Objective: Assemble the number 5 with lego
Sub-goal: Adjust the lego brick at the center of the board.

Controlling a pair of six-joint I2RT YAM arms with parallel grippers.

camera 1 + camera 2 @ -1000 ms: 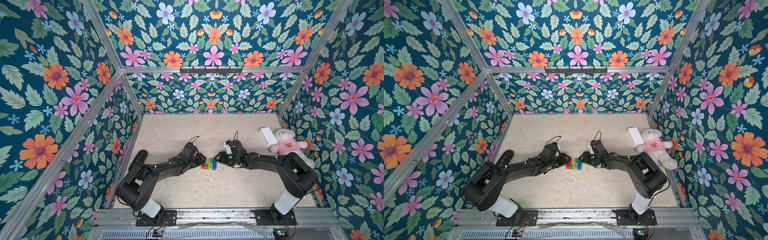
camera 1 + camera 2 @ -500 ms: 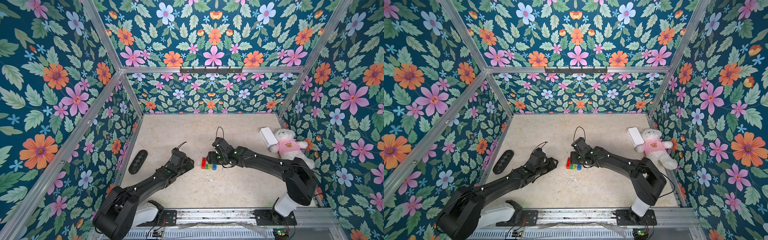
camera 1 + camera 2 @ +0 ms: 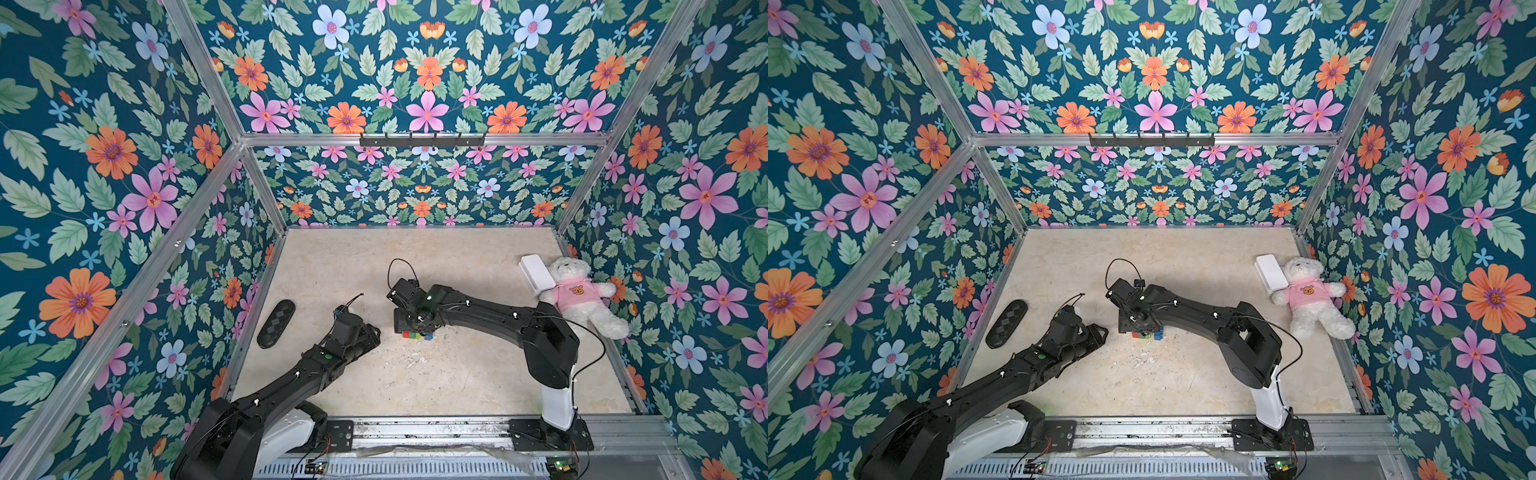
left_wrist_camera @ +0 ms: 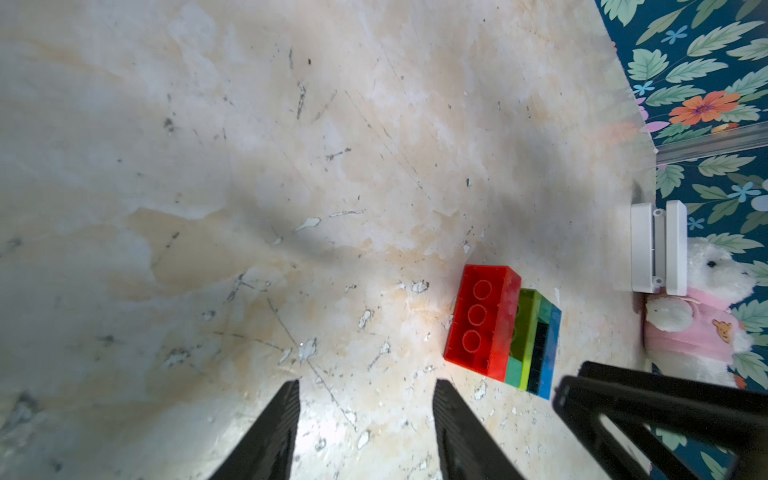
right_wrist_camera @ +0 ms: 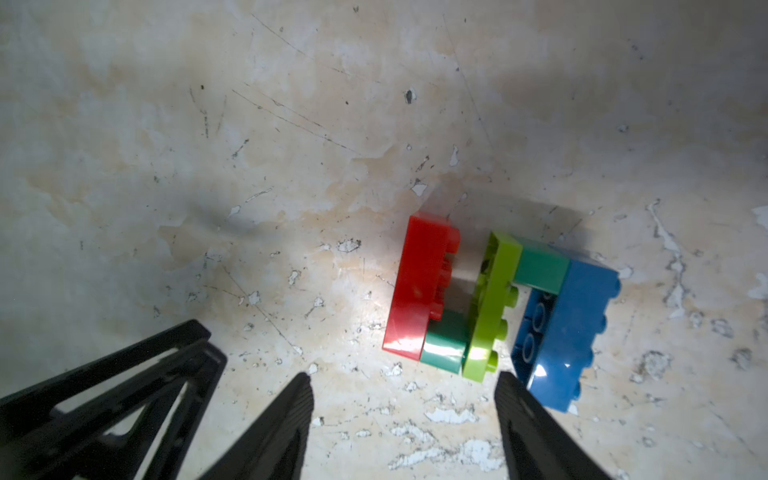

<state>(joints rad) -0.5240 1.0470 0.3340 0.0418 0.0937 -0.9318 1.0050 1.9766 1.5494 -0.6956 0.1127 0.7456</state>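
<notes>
the joined block of red, dark-green, lime and blue plastic bricks [image 5: 494, 307] lies loose on the marbled beige desk [image 5: 208, 166], near its middle. the right hand [image 5: 403, 386] hangs just over it, fingers apart, empty; the left hand [image 4: 368, 386], nearby, likewise.

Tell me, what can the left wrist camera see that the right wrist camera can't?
Only the left wrist view: the teddy, the white box and the flowery wall. Only the right wrist view: the studs on the blue brick and the gap beside the red brick. Both: the number 5 lying on the table, plus open black jaws.
</notes>
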